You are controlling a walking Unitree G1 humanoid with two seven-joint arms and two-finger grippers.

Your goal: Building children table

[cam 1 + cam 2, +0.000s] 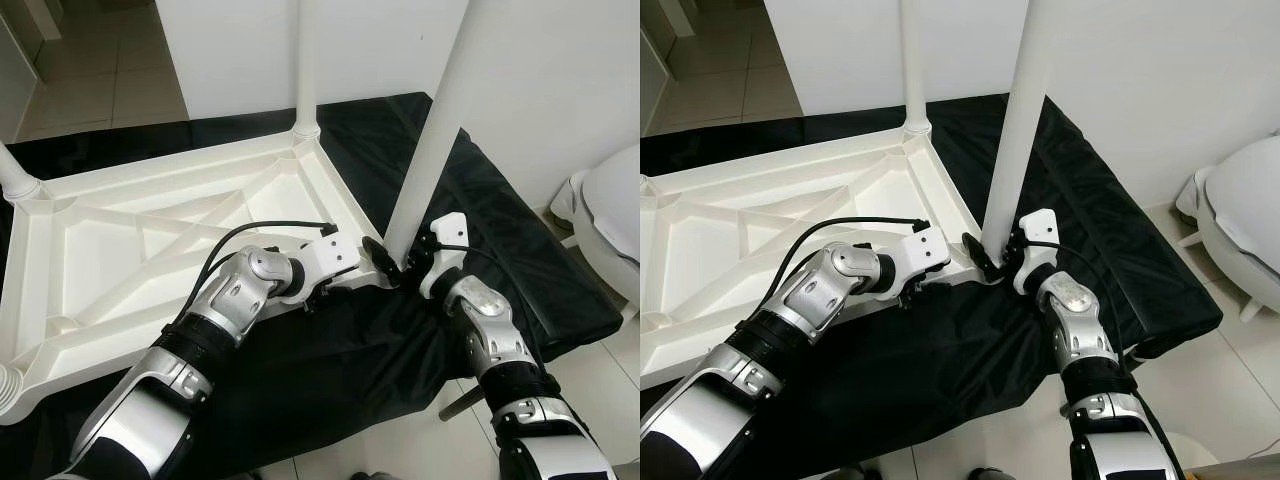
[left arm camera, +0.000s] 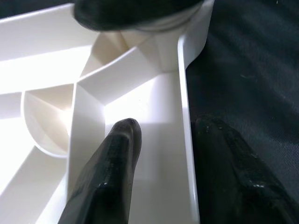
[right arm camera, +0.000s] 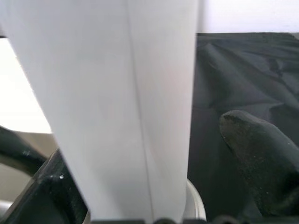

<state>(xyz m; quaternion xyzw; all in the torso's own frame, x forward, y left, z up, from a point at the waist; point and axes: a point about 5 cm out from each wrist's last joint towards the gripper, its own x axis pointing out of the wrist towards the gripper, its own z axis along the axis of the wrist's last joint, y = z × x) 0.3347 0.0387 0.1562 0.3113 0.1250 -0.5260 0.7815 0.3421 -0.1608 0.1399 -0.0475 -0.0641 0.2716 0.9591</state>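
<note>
Both silver arms reach forward from the near edge toward the near right corner of the upturned white table top (image 1: 150, 240), taken here as landmark.

Table top: lies underside up on a black cloth (image 1: 330, 350), ribs showing. A white leg (image 1: 307, 60) stands upright in its far right corner socket; another leg base (image 1: 15, 175) sits at the far left corner.

Left gripper (image 1: 375, 262): at the near right corner of the table top. Wrist view shows its jaws spread across the corner's side wall, one black finger (image 2: 112, 172) inside the tray clear of the rim, the other finger (image 2: 231, 172) outside over the cloth. Whether the outer one presses the wall: cannot tell.

Right gripper (image 1: 412, 262): just beside that same corner, at the foot of a third white leg (image 1: 430, 140), which stands tilted at the corner socket. Wrist view shows the leg between its jaws, one finger (image 3: 261, 158) on the cloth side, the other dark against the leg's far side. Jaws are open around the leg near its base.

White rounded object (image 1: 610, 220): on the floor well to the right of the table top, beyond the cloth edge.
</note>
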